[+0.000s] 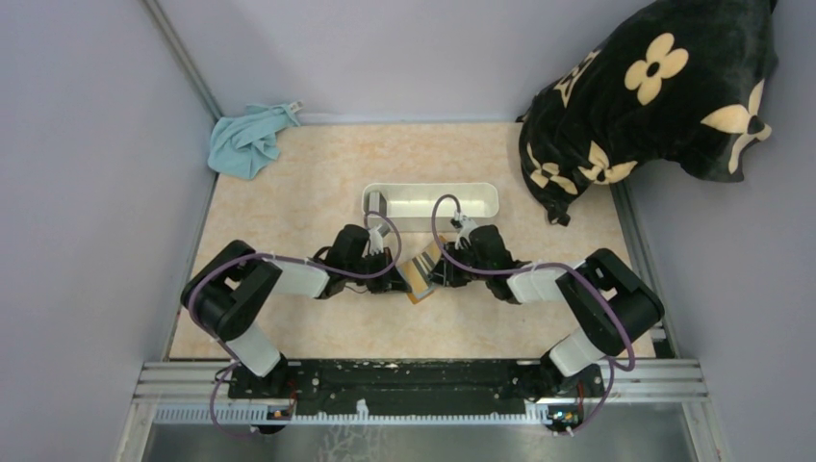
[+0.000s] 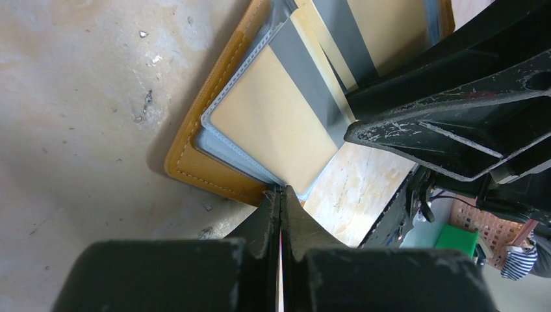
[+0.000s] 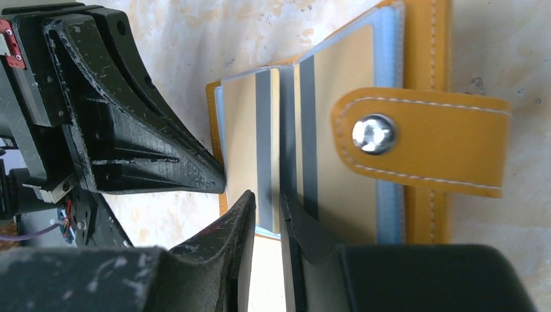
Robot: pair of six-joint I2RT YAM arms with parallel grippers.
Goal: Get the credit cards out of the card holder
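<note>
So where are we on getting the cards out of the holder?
Done: the card holder is unsnapped and open, with the left gripper shut on its corner. In hand: the right gripper has its jaws around the edge of a tan credit card; grip unclear. Remaining: every card visible sits inside the holder, none out yet.

Lab test cell: grey partition walls (image 1: 77,192), aluminium rail (image 1: 423,380).

Soft, even overhead light, gentle shadows.
The steel snap (image 3: 373,133) glints; the card holder (image 2: 192,166) throws a soft-edged shadow; the nearest black fingers (image 2: 162,273) blur slightly.
</note>
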